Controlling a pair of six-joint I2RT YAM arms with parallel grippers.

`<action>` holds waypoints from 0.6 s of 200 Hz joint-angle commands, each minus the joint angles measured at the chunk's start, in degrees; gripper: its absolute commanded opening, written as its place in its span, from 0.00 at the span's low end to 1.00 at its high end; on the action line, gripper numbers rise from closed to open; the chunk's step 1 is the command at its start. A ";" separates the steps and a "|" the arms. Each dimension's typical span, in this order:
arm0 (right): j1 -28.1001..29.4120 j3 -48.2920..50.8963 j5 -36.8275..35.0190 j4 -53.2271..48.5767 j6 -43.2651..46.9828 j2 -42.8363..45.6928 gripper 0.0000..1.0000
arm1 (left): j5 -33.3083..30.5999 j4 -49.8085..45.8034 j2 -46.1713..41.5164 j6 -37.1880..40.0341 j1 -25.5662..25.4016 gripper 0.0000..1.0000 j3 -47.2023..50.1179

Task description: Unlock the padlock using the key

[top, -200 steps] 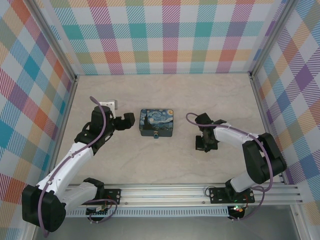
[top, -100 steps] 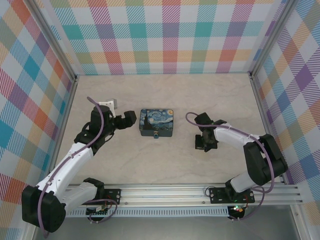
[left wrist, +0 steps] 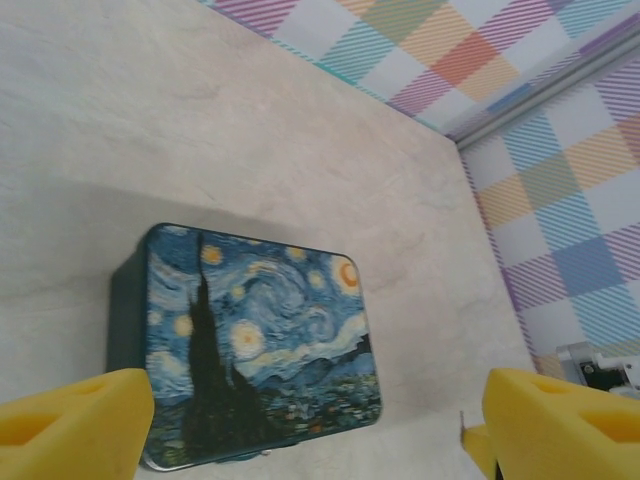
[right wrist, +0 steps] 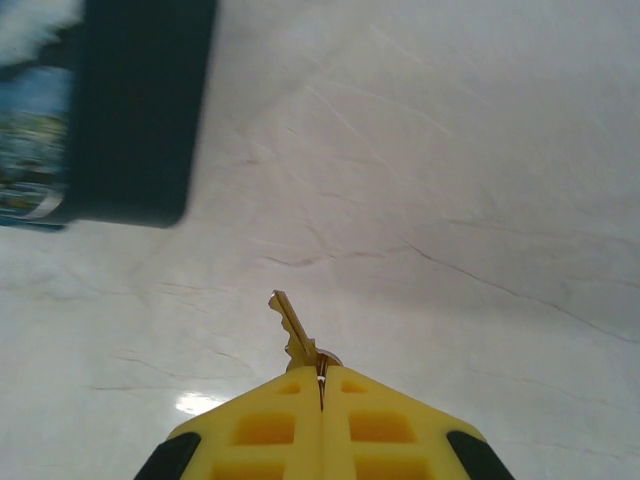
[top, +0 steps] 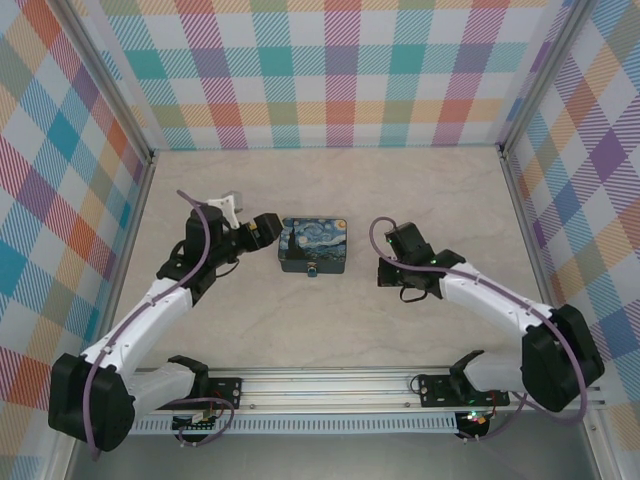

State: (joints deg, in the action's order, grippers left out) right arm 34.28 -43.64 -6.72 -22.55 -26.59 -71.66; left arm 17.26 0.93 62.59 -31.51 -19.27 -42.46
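Key (right wrist: 294, 328): pinched between the right gripper's (right wrist: 320, 376) closed fingers. Left gripper (left wrist: 315, 410): spread wide, just beside the painted tin (top: 313, 244). Padlock (top: 312, 270): at the tin's near side.

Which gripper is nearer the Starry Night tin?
Left. The left gripper is beside the tin, on its left; the right gripper, pinching the key, stands farther off its right.

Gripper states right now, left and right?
Left gripper: open, holding nothing.
Right gripper: closed on the key.
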 commanded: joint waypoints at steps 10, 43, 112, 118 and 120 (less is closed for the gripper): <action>2.81 3.04 2.56 13.90 -0.15 4.07 0.00 | 5.14 5.46 2.04 -3.39 -2.94 0.81 -1.14; 6.16 5.86 4.49 25.15 2.92 5.87 0.00 | 6.05 5.66 4.61 -2.80 -7.46 0.74 -3.94; 9.83 6.81 6.07 32.08 6.02 7.23 0.00 | 8.63 5.44 11.90 0.38 -15.36 0.58 -9.84; 9.97 6.71 6.22 32.34 5.95 7.23 0.00 | 8.73 5.08 12.35 0.79 -15.89 0.56 -10.39; 10.09 6.70 6.31 32.38 5.94 7.26 0.00 | 8.75 5.01 12.62 0.87 -15.93 0.55 -10.50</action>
State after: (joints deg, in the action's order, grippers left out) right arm 43.57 -37.28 -2.00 5.13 -22.11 -65.78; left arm 24.18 6.04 73.43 -33.01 -33.32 -49.84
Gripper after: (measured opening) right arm 0.058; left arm 0.582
